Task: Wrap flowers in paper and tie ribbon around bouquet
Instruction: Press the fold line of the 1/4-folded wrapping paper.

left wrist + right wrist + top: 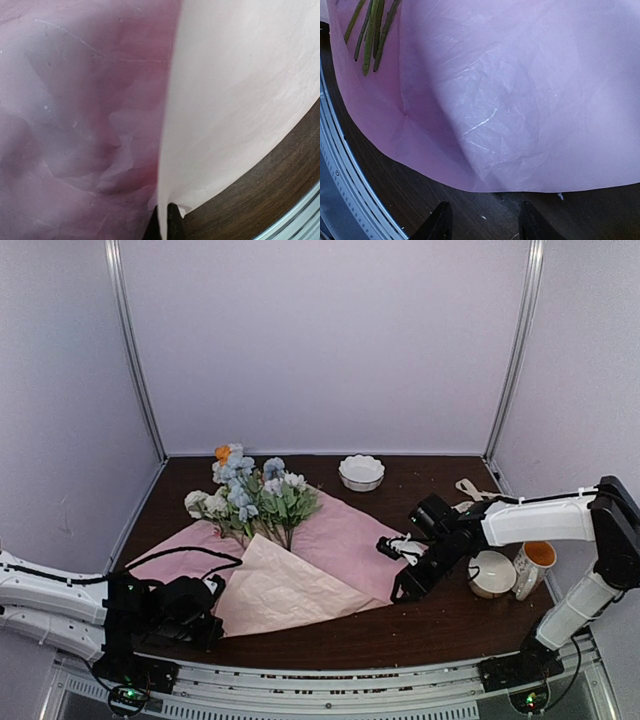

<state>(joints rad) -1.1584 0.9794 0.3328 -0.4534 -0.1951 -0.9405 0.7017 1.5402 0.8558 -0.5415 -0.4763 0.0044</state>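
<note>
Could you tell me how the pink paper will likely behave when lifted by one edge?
Probably floppy: the paper curves over softly where the left gripper pinches its edge. Likely light and tear-prone, given its fine crinkles and thin look.

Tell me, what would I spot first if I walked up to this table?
The bunch of pastel flowers pops out first, lying at the back left on a big pink paper spread over the dark table. Next you'd see the paper's near corner folded over and pinched by the left gripper. The right gripper hangs open just off the sheet's right edge.
</note>
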